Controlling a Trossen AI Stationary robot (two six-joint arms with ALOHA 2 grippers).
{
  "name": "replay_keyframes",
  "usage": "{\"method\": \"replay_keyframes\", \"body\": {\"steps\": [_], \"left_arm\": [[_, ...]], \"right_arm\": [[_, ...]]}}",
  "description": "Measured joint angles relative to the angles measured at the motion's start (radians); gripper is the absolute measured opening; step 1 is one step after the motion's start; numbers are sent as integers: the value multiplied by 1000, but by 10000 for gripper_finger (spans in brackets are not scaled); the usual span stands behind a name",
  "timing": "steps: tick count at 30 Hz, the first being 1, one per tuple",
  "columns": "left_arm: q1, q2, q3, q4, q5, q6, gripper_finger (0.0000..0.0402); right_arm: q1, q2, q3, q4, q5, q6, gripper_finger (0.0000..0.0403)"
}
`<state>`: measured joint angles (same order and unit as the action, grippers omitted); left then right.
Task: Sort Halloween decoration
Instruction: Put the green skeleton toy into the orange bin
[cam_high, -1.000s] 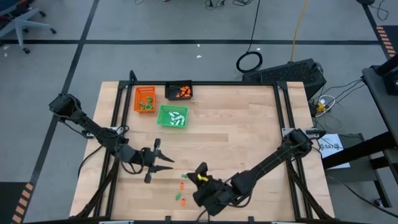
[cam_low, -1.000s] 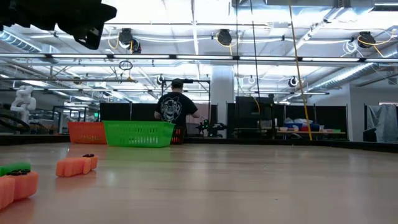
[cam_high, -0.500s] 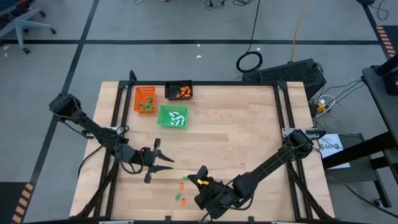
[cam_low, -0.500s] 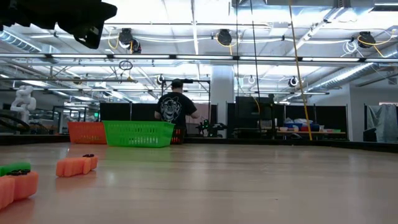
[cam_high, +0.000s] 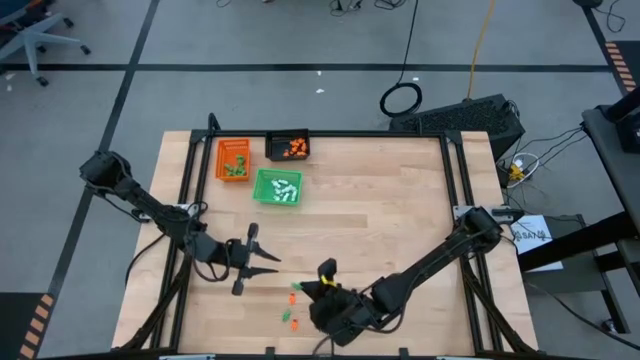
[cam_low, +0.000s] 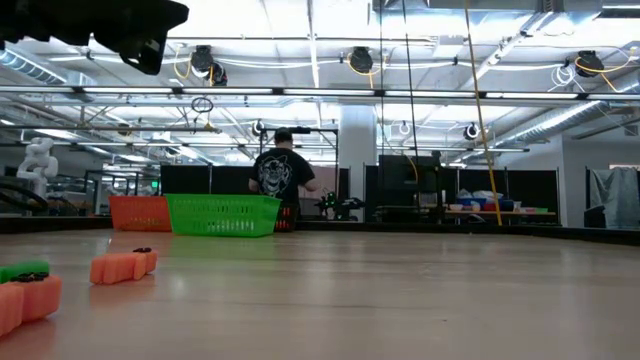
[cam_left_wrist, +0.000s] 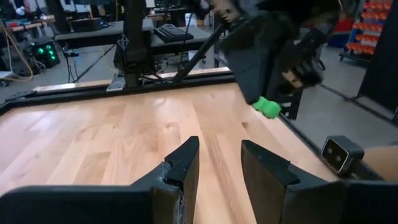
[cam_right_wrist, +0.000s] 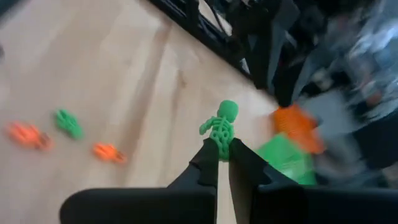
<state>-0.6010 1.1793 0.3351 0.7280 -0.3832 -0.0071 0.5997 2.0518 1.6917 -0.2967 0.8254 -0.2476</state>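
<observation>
The right pincer (cam_right_wrist: 222, 155) pinches a green skeleton (cam_right_wrist: 221, 126) off the table (cam_high: 400, 220); next, probably hand it to the left pincer. The left pincer (cam_left_wrist: 217, 163) waits, half-open.

A level look across the wooden worktop (cam_low: 380, 300) shows two orange pieces (cam_low: 122, 266) and a green piece (cam_low: 24, 270) lying near its left edge, the nearest orange one (cam_low: 25, 300) cut off by the frame. Farther back stand a green tray (cam_low: 224, 215) and, just to its left, an orange tray (cam_low: 138, 212), while a dark part of an arm (cam_low: 110, 25) hangs in the upper left corner. Beyond the worktop a person (cam_low: 283, 180) in dark clothing stands with their back turned, under ceiling lights.
</observation>
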Motion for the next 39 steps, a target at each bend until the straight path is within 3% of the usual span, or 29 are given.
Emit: {"method": "replay_keyframes", "body": {"steps": [5, 9, 17, 22, 39], "left_arm": [[-16, 47, 0, 63, 0, 91, 118], [-24, 107, 0, 159, 0, 187, 118], [-22, 193, 0, 199, -2, 232, 118], [-21, 202, 0, 198, -54, 234, 118], [-21, 202, 0, 198, 15, 225, 118]], "right_arm": [[-50, 2, 0, 1, -92, 329, 0], [-88, 12, 0, 6, -166, 408, 0], [-109, 21, -1, 47, -176, 393, 0], [-109, 23, -1, 48, -176, 391, 0], [-120, 23, -1, 54, -178, 366, 0]]}}
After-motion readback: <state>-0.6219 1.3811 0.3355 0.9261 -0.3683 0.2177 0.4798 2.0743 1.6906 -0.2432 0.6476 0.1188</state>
